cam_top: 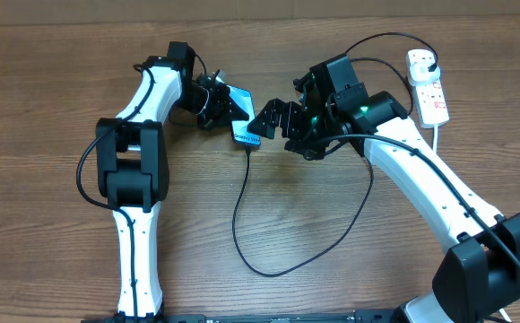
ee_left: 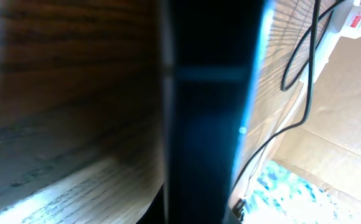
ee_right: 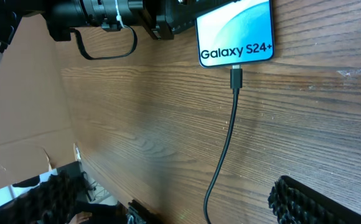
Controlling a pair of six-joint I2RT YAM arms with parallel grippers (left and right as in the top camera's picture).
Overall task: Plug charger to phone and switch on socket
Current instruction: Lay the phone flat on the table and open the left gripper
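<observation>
The phone (cam_top: 241, 114) lies on the wood table with its blue screen lit; the right wrist view shows it (ee_right: 235, 31) reading "Galaxy S24+". My left gripper (cam_top: 224, 103) is shut on its left side, and the phone's dark edge (ee_left: 211, 112) fills the left wrist view. The charger's connector (ee_right: 236, 78) sits in the phone's near edge. Its black cable (cam_top: 242, 224) loops across the table to a plug (cam_top: 426, 61) in the white socket (cam_top: 430, 94) at the far right. My right gripper (cam_top: 273, 121) hangs open just right of the phone, with one finger (ee_right: 311, 202) beside the cable (ee_right: 224, 149).
The socket's thick white cord (cam_top: 437, 135) runs toward the table's front under my right arm. The cable loop (cam_top: 332, 247) lies on the table's middle. Cardboard (ee_left: 342, 137) lies beyond the table edge.
</observation>
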